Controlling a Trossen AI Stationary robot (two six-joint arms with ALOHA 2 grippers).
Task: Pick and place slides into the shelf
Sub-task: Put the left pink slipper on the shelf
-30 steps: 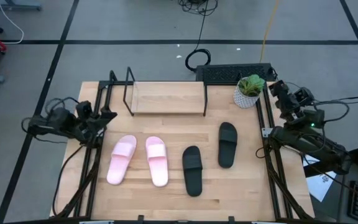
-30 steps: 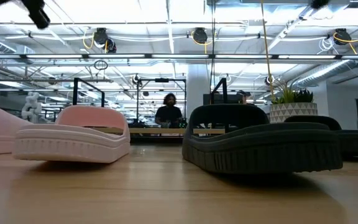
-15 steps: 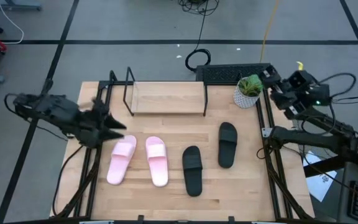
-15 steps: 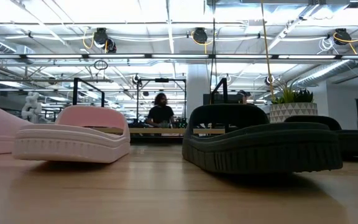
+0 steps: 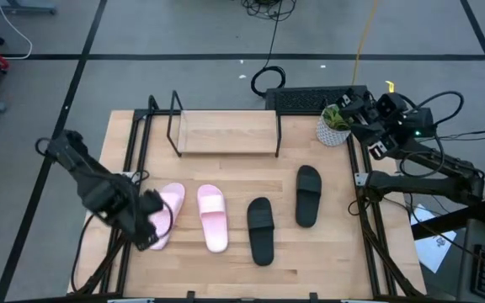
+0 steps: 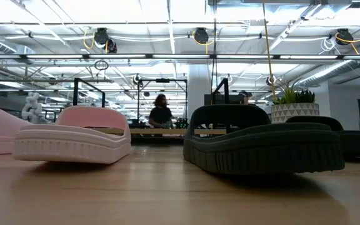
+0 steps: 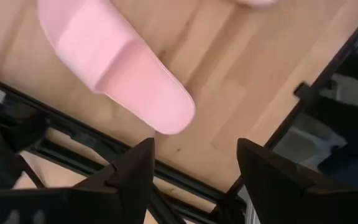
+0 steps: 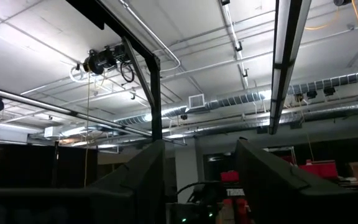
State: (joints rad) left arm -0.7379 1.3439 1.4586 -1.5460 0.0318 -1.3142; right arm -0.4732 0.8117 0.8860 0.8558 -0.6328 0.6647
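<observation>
- Your table (image 5: pixel 310 252) carries every task item, with a black rail frame along each side edge.
- The shelf (image 5: pixel 228 132) stands at the far edge of the table, left of centre; its light-wood board is bare.
- Your left arm reaches in from the left edge. Its gripper (image 5: pixel 151 225) hangs over the near end of the leftmost pink slide (image 5: pixel 165 215); in the left wrist view its fingers (image 7: pixel 134 174) are spread apart and hold nothing, with that slide's rounded end just beyond them.
- Your right arm is raised off the table's far right corner. Its gripper (image 5: pixel 354 108) sits close by the potted plant (image 5: pixel 337 123), and its fingers (image 8: pixel 143 177) are parted and empty, pointing at the ceiling.
- The four slides lie in a row in front of the shelf: the second pink slide (image 5: pixel 212 217) beside the first, then one black slide (image 5: pixel 260 230), then the other black slide (image 5: pixel 307 194) set farther back.
</observation>
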